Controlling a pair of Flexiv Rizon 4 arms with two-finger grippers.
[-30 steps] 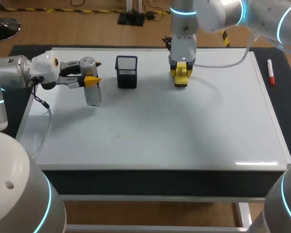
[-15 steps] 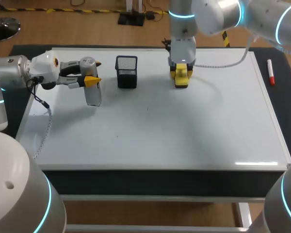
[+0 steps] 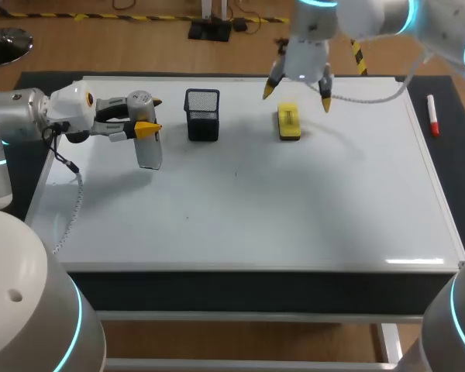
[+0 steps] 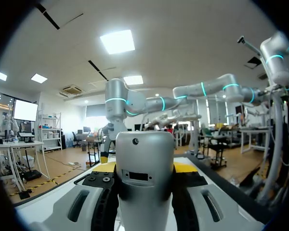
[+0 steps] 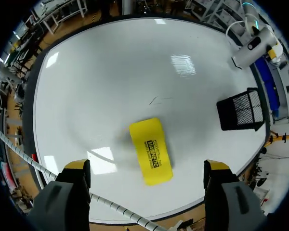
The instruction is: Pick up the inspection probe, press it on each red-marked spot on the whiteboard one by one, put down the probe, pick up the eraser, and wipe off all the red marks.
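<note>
Whiteboard (image 3: pixel 240 217) shows no red marks — wiping looks done. At nine o'clock, left jaws pinch the inspection probe (image 3: pixel 149 151) upright; at twelve, the yellow eraser (image 3: pixel 288 122) lies free under spread right jaws — little remains.

I see the grey, round-topped cylindrical inspection probe (image 3: pixel 148 151) held roughly upright between the yellow fingertips of my left gripper (image 3: pixel 148 116). It hangs over the far left part of the white rectangular whiteboard (image 3: pixel 310 209). I cannot tell whether its lower end touches the surface. The flat yellow rectangular eraser (image 3: pixel 288 122) lies on the board near its far edge, printed face up, well apart from the probe.
</note>
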